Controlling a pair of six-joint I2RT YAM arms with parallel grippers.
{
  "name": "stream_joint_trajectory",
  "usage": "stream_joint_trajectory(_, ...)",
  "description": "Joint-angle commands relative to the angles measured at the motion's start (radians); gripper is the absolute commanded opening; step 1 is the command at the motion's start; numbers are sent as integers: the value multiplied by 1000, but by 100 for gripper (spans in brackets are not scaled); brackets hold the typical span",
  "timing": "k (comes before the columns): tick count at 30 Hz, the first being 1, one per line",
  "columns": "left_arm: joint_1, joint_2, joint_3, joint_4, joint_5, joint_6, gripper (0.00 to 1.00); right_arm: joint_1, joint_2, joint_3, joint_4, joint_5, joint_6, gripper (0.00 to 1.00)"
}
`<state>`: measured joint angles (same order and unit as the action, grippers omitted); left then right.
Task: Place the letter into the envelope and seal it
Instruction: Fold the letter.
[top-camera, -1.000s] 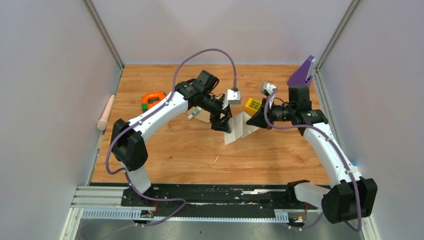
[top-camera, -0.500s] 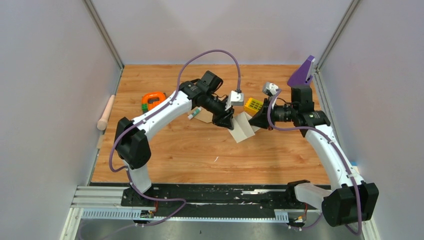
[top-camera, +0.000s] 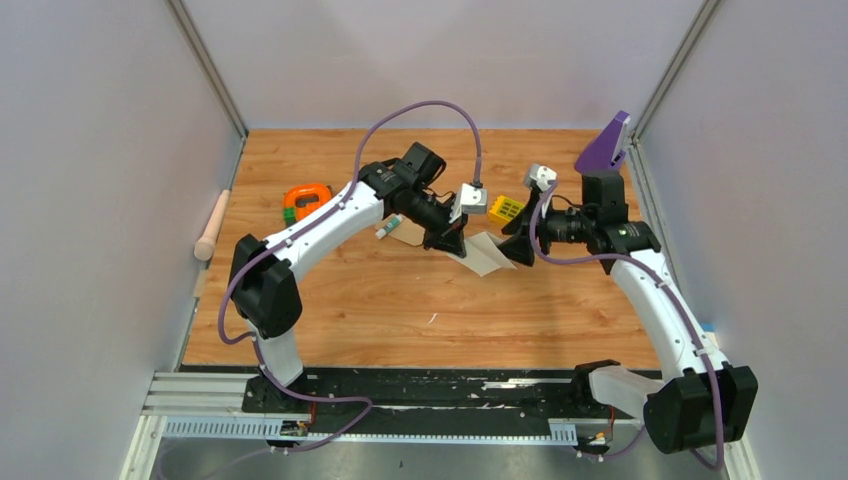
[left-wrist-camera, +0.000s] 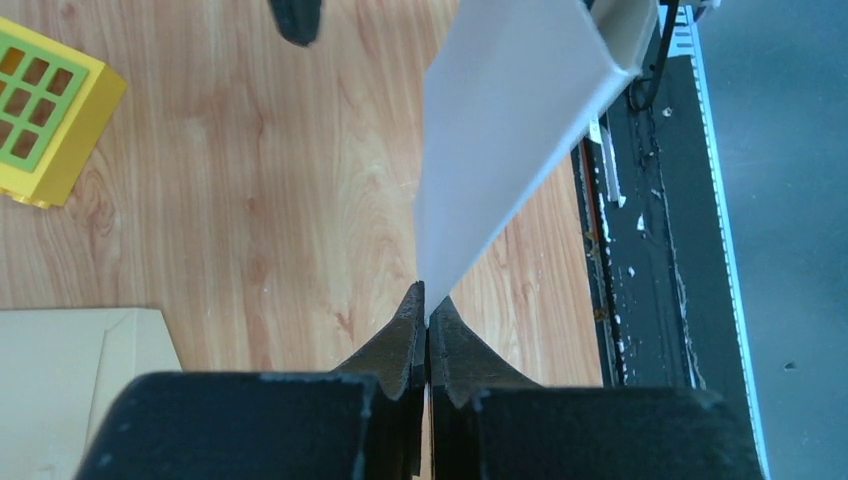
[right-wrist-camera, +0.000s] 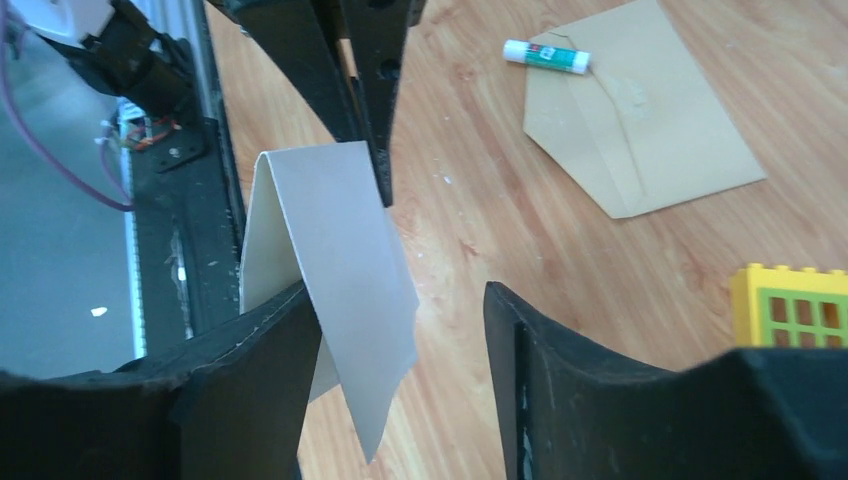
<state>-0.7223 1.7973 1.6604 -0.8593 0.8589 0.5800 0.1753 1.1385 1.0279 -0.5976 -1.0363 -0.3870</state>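
Well, I start at the left edge of the brown wooden tabletop (top-camera: 400, 320), where a pale pink round stick (top-camera: 207, 226) lies. A little way in from that edge, toward the far side, sits an orange loop-shaped thing with a green bit (top-camera: 305, 198).

Next comes a small white glue stick with a green label (top-camera: 388, 230). It lies partly on top of the flat tan-brown paper envelope (right-wrist-camera: 640, 130). The envelope lies flat on the wood, about halfway between the left and right edges and nearer the far edge than the near one. From above, the left arm hides part of it.

The left gripper (top-camera: 450, 246) has its two black fingers (left-wrist-camera: 405, 335) pressed tight together, and they pinch one edge of the thin white folded paper letter (top-camera: 484, 256). The letter is up off the table, just right of the envelope. In the right wrist view it is bent over like a little tent.

The right gripper (top-camera: 518, 250) is just right of the letter with its fingers spread wide. The letter hangs between them, close to one finger. I cannot tell if it touches that finger.

Behind the right gripper, toward the far edge, is a yellow toy block with a green grid top (top-camera: 506, 209). A purple pointed thing (top-camera: 603, 146) stands at the far right corner.
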Motion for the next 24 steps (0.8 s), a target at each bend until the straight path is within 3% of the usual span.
stream_joint_trajectory(1,-5,-36,27,-31,-32,43,0,-5,-35,22,0,107,-64,65)
stream_joint_trajectory(7,-5,-68,-1,-26,-152,82,0,-41,-57,34,2,144,-56,69)
stream_joint_trajectory(18,-11,-34,14,-74,-208,118,0,-68,-119,40,-8,-1,-33,71)
stream_joint_trajectory(24,-26,-13,34,-82,-209,107,0,-56,-79,3,-10,-142,-43,80)
